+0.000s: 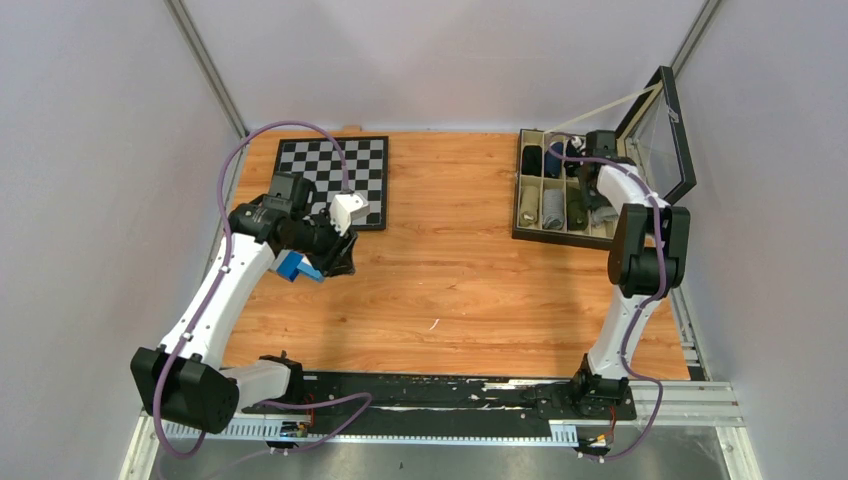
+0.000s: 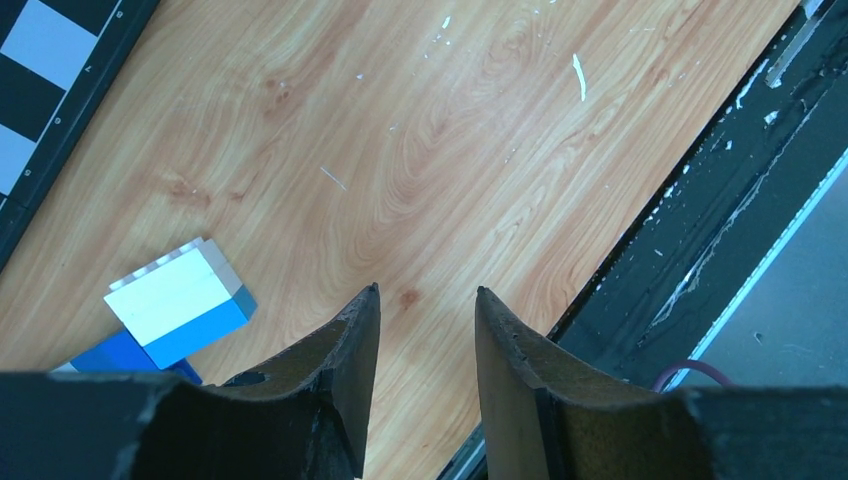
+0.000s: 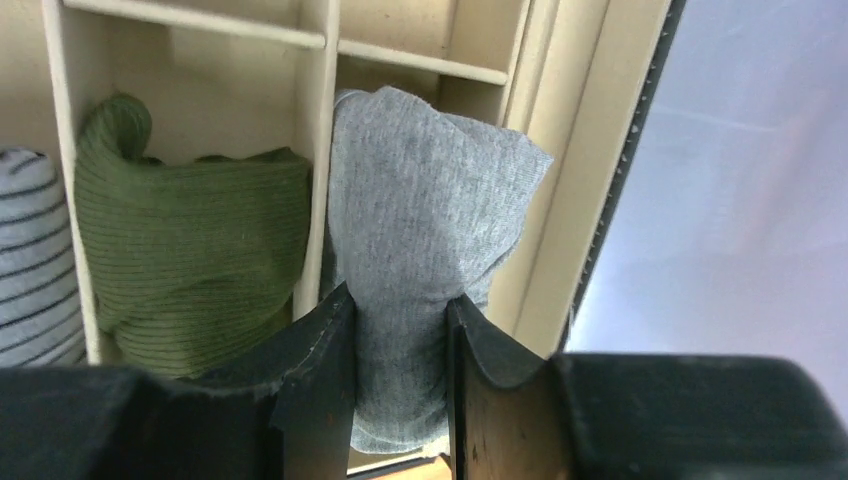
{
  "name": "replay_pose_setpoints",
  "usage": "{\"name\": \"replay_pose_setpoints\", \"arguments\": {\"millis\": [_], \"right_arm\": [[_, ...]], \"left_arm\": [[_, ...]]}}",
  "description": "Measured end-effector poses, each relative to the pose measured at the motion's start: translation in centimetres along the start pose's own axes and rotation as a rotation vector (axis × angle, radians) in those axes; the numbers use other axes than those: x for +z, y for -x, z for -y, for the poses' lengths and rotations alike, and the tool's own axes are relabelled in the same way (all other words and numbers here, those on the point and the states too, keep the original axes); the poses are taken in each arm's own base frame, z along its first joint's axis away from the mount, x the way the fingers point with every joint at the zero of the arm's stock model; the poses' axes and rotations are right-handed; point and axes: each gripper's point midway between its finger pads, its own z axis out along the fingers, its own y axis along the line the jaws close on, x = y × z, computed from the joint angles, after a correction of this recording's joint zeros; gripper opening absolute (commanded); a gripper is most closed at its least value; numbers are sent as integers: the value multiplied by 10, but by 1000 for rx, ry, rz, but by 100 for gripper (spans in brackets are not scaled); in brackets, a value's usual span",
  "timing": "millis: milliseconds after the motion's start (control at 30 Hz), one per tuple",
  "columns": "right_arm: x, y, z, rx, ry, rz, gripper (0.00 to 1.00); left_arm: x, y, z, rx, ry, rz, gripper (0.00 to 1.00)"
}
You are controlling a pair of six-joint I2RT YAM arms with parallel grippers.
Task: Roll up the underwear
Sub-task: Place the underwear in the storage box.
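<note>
R gripper [image 3: 400, 345] pinching grey underwear [image 3: 430, 190] in box [image 3: 560, 230], end slot by the lid side.
Jaws narrow, clamped on the cloth's lower fold. L gripper [image 2: 425, 340] approx half open, empty, over table [image 2: 480, 150] nr a blue-white block [image 2: 185, 300]. Cloth looks light, soft, floppy & likely to sag, so grip thru bunched layers, not one edge. No labels/writing legible.

A fold of grey underwear [image 3: 430, 200] is clamped between the two dark fingers of the right end effector [image 3: 400, 310]. The cloth is bunched in the rightmost compartment of a cream divided box [image 3: 545, 150]. A green ribbed garment [image 3: 190, 240] is seen in the compartment just to the left, past a thin divider [image 3: 315, 150]. A striped garment [image 3: 35, 270] is partly shown at the left edge.
</note>
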Motion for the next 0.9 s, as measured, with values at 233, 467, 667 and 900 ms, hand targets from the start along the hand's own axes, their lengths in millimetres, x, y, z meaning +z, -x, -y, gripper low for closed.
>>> {"name": "replay_pose_setpoints", "arguments": {"millis": [233,467,667,900], "right_arm": [[12,2,-6,255,268,-27,0],[22,-8,-24,336,443,-36,0],[24,-11,-27,352,473,-32,4],[24,-12,-24,348,450,-37,40]], "left_arm": [[8,-2,-1,-15,-19,-7,50],[11,-2,-2,-25,-29,-10,50],[12,-3,-2,-26,-31,-12,50],[12,-3,-1,-31,-31,-12,51]]}}
